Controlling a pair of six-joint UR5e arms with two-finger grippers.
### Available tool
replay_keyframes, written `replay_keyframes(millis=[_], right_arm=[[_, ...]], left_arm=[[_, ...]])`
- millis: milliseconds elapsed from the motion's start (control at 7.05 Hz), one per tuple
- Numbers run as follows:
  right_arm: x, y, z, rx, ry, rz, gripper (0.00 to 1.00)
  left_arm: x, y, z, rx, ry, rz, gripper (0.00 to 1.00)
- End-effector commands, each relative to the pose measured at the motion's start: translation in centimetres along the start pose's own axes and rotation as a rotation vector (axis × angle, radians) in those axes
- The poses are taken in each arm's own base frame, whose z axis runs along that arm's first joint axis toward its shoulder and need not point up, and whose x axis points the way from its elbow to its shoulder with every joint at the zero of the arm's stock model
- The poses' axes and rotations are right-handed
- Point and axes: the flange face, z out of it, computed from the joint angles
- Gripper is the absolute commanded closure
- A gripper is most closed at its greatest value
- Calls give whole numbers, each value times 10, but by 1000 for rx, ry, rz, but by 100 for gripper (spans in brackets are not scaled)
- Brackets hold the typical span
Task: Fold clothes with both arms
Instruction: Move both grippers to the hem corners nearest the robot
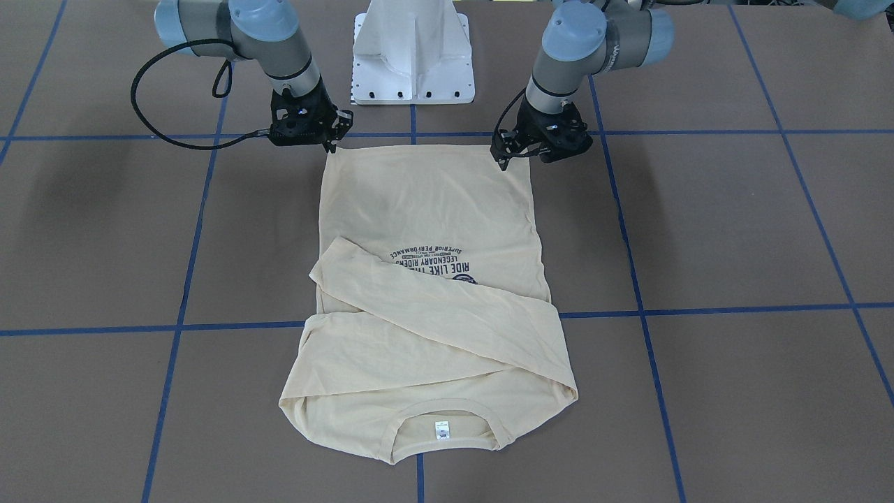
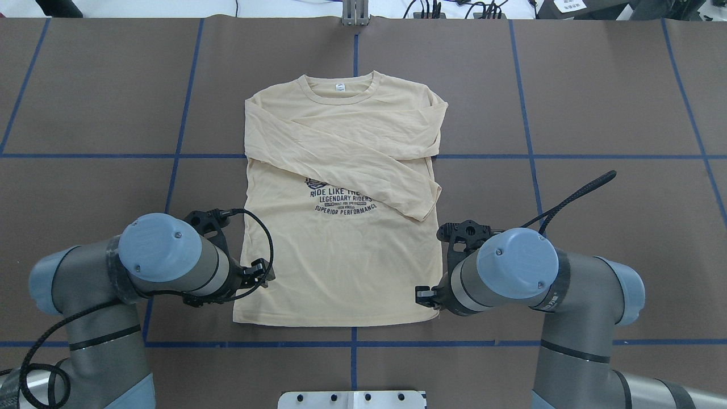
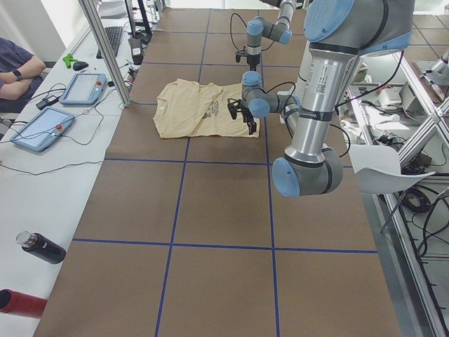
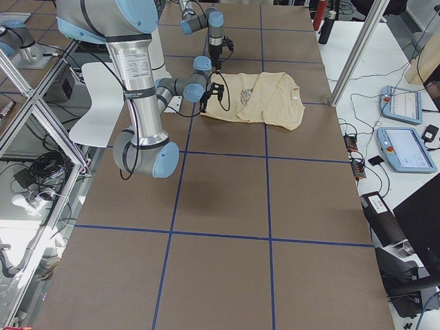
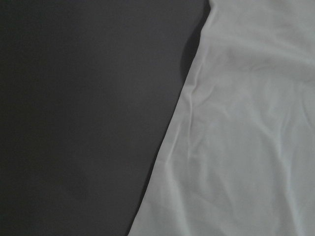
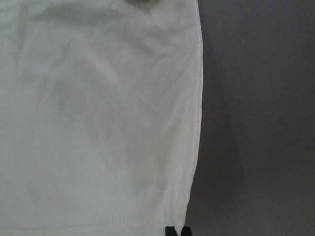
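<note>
The cream-yellow long-sleeved T-shirt (image 1: 426, 209) lies flat and face up, with both sleeves folded across the chest over the navy print (image 2: 343, 199). Its neck label (image 2: 339, 87) is at the far end and its hem is nearest the robot. My right gripper (image 1: 330, 145) is at one hem corner, and in the right wrist view its fingertips (image 6: 170, 231) are pressed close together on that corner. My left gripper (image 1: 501, 162) is at the other hem corner, its fingers spread wide above the fabric. The left wrist view shows only the shirt's side edge (image 5: 236, 147).
The brown table mat (image 2: 596, 102) has blue tape lines. The white pedestal base (image 1: 413, 52) stands just behind the hem. Operators' tablets (image 3: 42, 126) and a bottle (image 3: 42, 247) lie along the far table edge.
</note>
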Motion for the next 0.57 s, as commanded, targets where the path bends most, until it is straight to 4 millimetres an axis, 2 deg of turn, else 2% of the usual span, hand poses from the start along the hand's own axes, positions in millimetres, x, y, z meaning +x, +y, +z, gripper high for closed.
replay_keyframes(millis=[0, 426], right_arm=[[-1, 0, -1, 1, -2, 0, 100], [0, -1, -2, 2, -3, 2, 100]], left_arm=[[-3, 21, 10, -22, -28, 14, 24], [-5, 33, 17, -35, -77, 20, 35]])
